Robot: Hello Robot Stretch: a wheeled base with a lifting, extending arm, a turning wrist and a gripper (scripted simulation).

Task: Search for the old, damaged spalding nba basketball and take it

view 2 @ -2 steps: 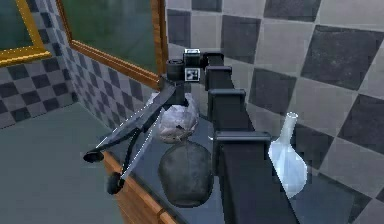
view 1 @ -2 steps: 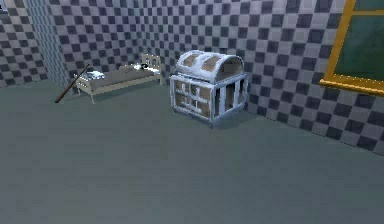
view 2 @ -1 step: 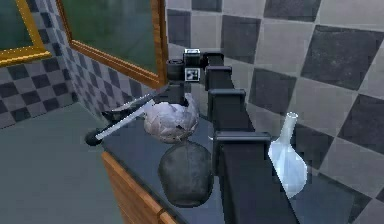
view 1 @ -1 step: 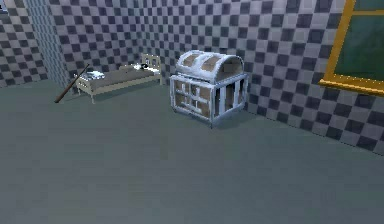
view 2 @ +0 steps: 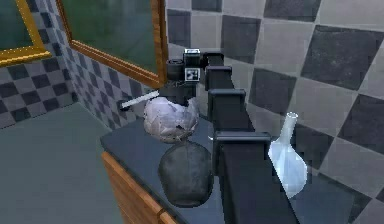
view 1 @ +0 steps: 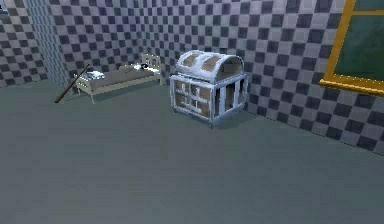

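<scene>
Out at the far end of the dark arm (view 2: pixel 235 140), the claw (view 2: pixel 168 95) hung above a dark surface (view 2: pixel 128 148). I couldn't tell how its fingers stood, nor whether it held anything. Close by it lay a pale crumpled lump (view 2: pixel 168 120). Nearer, just left of the arm, sat a dark round lump (view 2: pixel 187 172), ball-shaped and possibly the basketball. A glass flask (view 2: pixel 288 155) stood right of the arm. Ahead, a chest (view 1: pixel 208 88) stood by the far wall, with a bed (view 1: pixel 120 78) to its left.
</scene>
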